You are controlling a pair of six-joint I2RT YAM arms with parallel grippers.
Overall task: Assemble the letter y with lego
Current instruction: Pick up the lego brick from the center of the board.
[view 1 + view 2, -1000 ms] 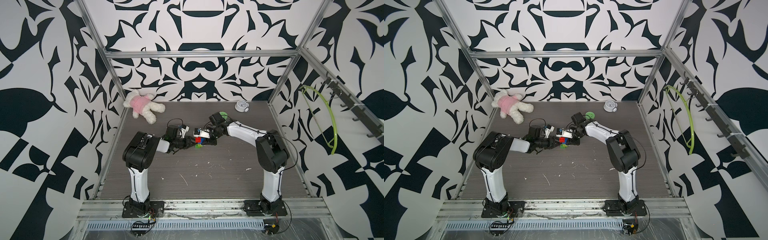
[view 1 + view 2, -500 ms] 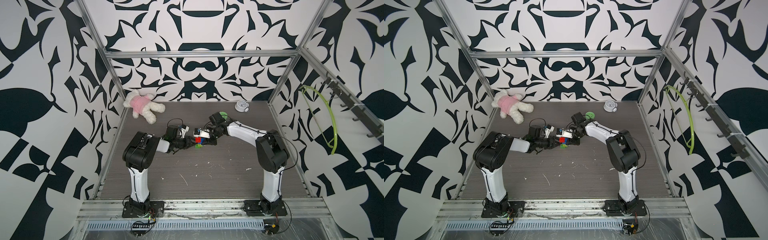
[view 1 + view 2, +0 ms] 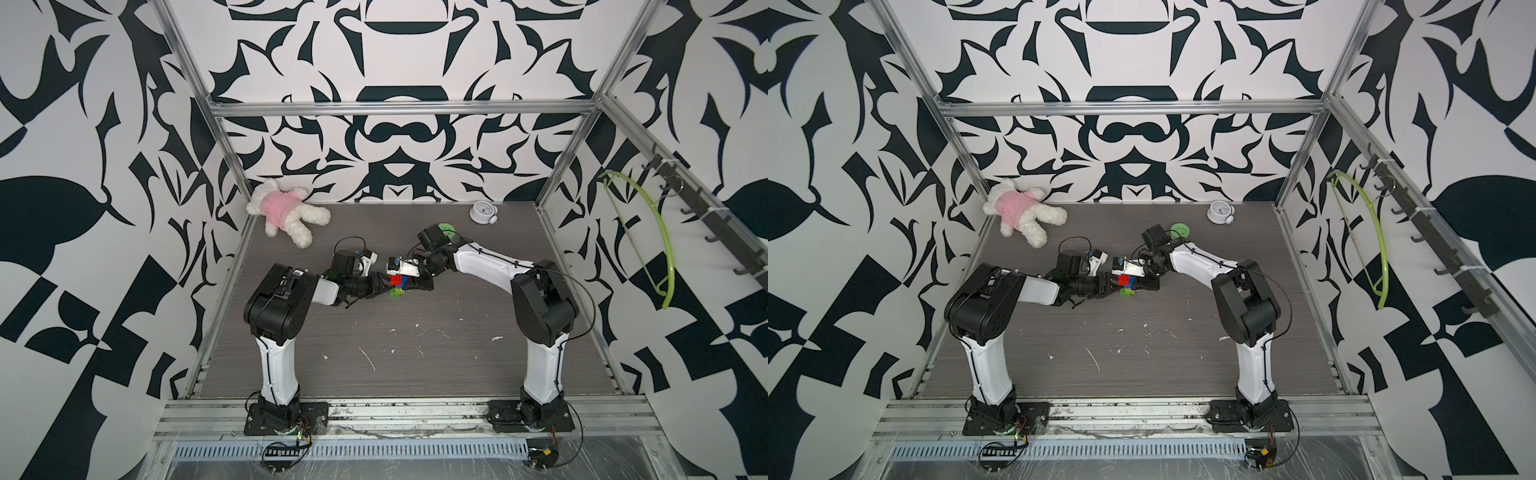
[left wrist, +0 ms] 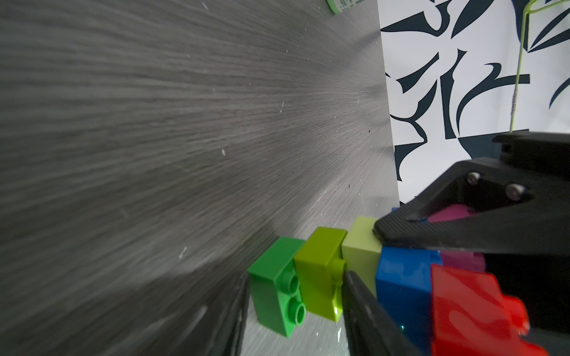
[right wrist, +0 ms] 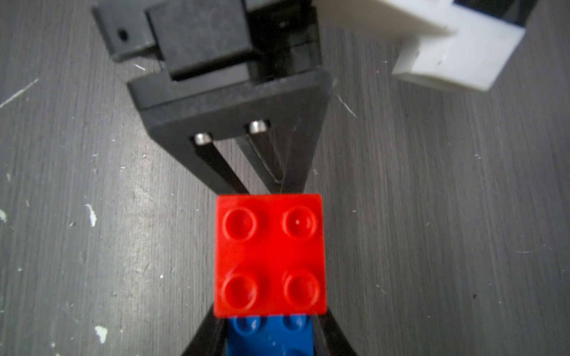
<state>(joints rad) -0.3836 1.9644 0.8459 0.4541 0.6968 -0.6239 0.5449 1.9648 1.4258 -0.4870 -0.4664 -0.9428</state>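
Odds and ends on a grey wood-grain table (image 3: 415, 374)
White plush toy (image 3: 286, 214) in a pink top, sprawled in the far left corner; small white alarm clock (image 3: 482, 213) near the far right corner, round green tub (image 3: 1180, 230) close by. Lime hanger (image 3: 668, 266) hung from a rail of hooks (image 3: 706, 212) on the right wall. White flecks (image 3: 368, 359) scattered over the table (most toward the near half); black-and-white patterned walls (image 3: 395, 62) all round.

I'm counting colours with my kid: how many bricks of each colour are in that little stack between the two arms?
red brick: 1
pink brick: 1
blue brick: 1
lime bricks: 2
green brick: 1
Total: 6
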